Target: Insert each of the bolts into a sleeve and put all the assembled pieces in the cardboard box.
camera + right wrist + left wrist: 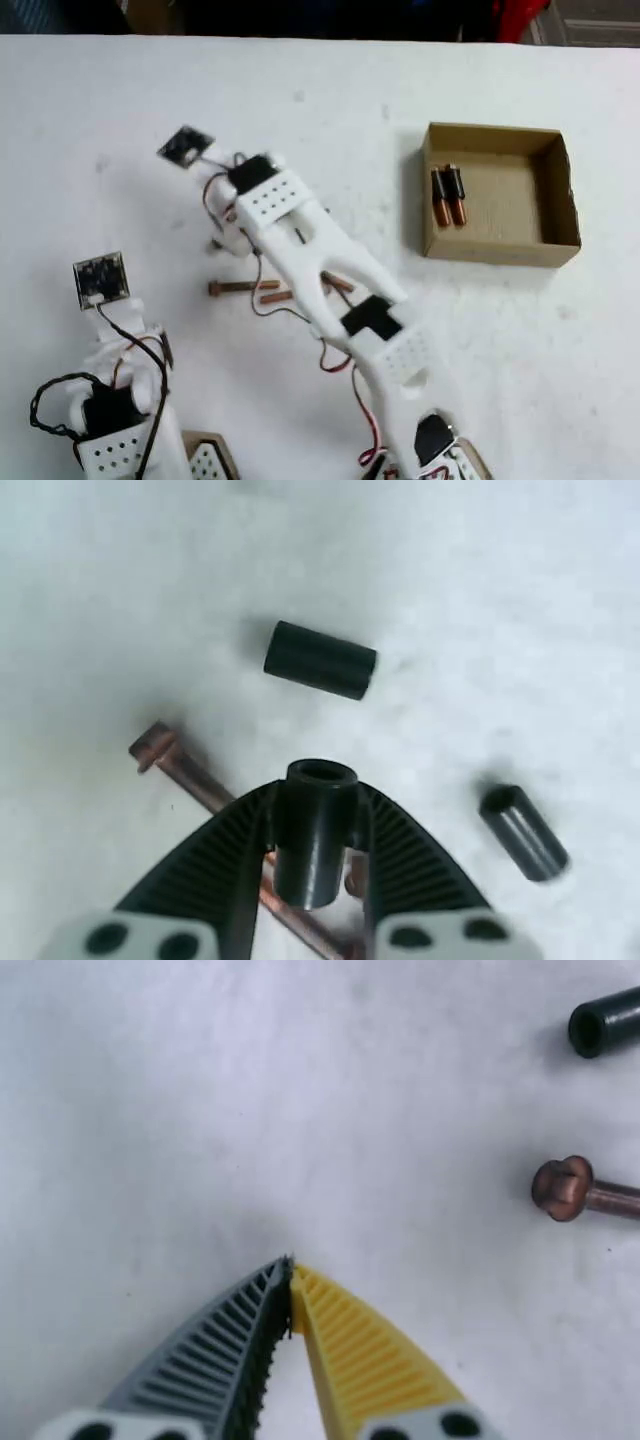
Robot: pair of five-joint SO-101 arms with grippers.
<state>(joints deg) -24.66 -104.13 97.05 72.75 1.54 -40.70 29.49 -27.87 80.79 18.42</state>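
On the white table, the step in hand looks like mating a bolt with a sleeve. The right gripper is clamped on a black sleeve, which stands upright with its open bore showing just above the table. The left gripper hangs low over bare table with its grey and yellow fingers closed tip to tip and nothing between them.

To do this well, the left gripper should open, then take the nearest bolt by its shank close to the head, so that most of the length is free to enter. The right gripper should keep its hold firm and tilt the bore toward the incoming tip. The two axes need lining up before any push, since a skewed entry could jam the bolt or knock the sleeve out of the grip. Bolts lie directly beneath the held sleeve, so lifting it clear first would likely avoid snagging.

Counted:
- One cardboard box sits well apart to the side, with two assembled pieces lying side by side inside.
- Loose bolts number about three. An arm covers part of them, so I cannot be sure.
- There are three sleeves: the held one and two loose sleeves lying on their sides nearby.
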